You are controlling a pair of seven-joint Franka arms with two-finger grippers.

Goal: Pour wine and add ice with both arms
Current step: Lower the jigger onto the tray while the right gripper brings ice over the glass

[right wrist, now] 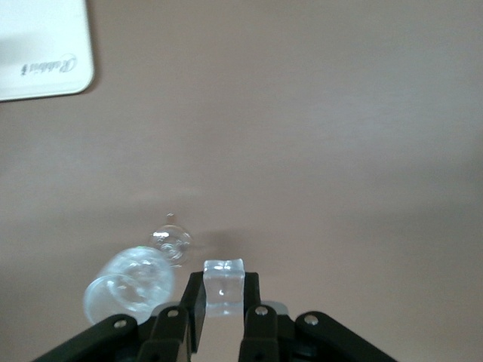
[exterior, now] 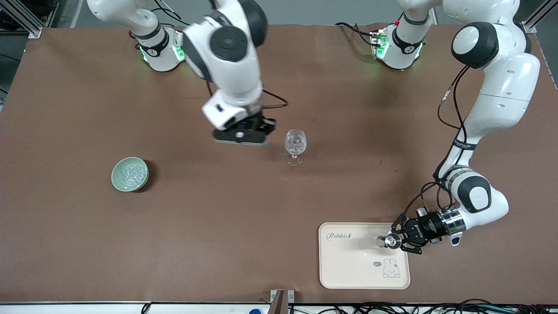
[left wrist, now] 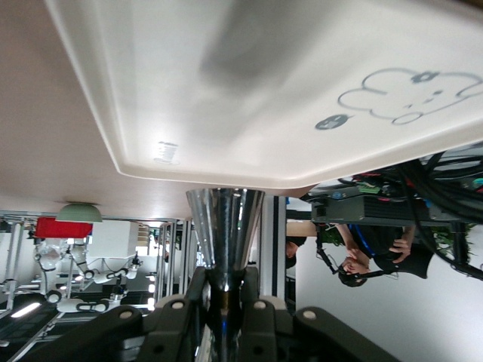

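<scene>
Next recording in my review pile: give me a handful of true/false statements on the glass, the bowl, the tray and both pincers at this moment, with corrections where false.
1. The right pincer grips a clear ice cube. True.
2. The clear stemmed wine glass lies tipped on its side. False: it stands upright on the brown table.
3. The left pincer is over the cream rabbit-print tray, clamping a shiny metal funnel-shaped pourer. True.
4. The pale green round bowl is empty. False: it holds small clear ice chunks.
5. The bowl sits on the tray. False: it rests on the table toward the right arm's end, apart from the tray.
</scene>
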